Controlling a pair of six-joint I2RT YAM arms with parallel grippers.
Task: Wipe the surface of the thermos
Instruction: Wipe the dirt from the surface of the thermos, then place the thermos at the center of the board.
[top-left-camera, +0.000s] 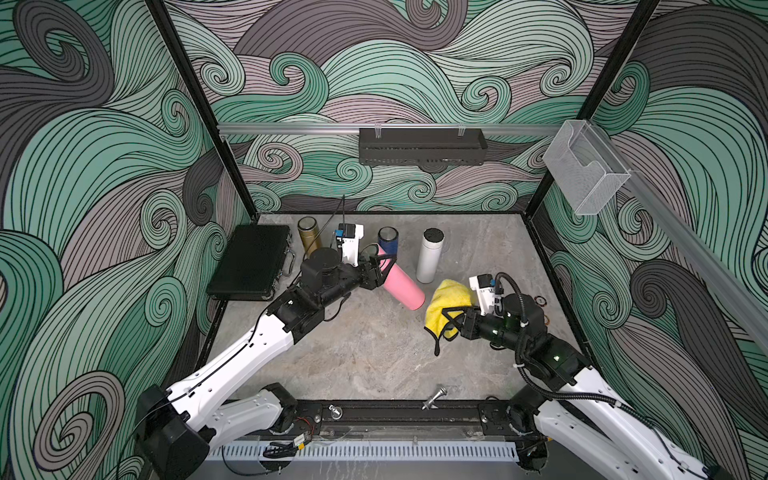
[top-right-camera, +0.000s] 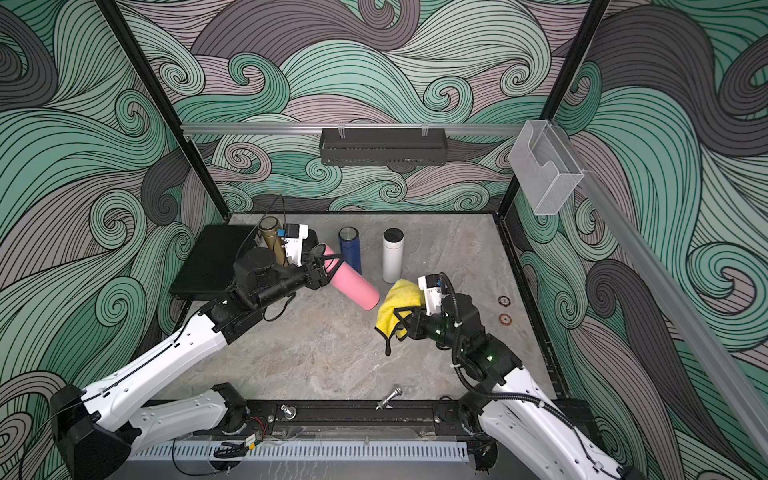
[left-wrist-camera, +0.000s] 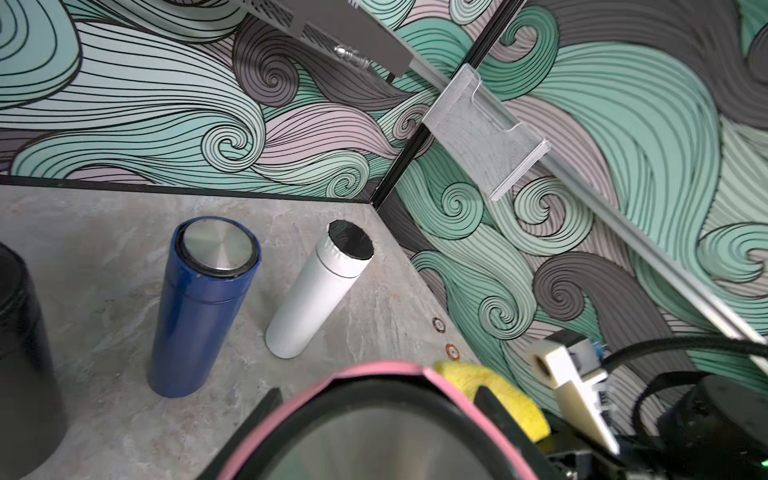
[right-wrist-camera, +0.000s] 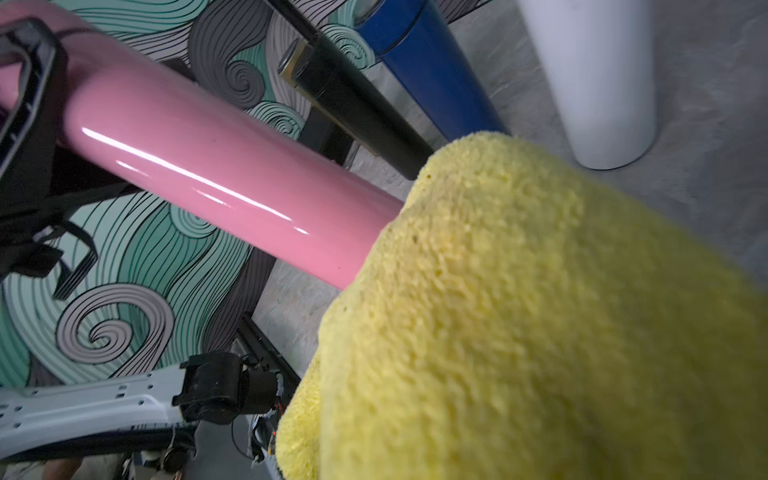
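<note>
The pink thermos (top-left-camera: 405, 286) hangs tilted over mid-table. The left gripper (top-left-camera: 380, 268) is clamped round its upper end, and its lower end meets the yellow cloth (top-left-camera: 446, 301) pinched tight in the right gripper (top-left-camera: 455, 320). Just behind stand a blue flask (top-left-camera: 388, 243) and a white flask (top-left-camera: 429, 255), with a gold flask (top-left-camera: 307, 235) and a black case (top-left-camera: 251, 262) further left; bare tabletop (top-left-camera: 365, 353) spreads toward the front.
</note>
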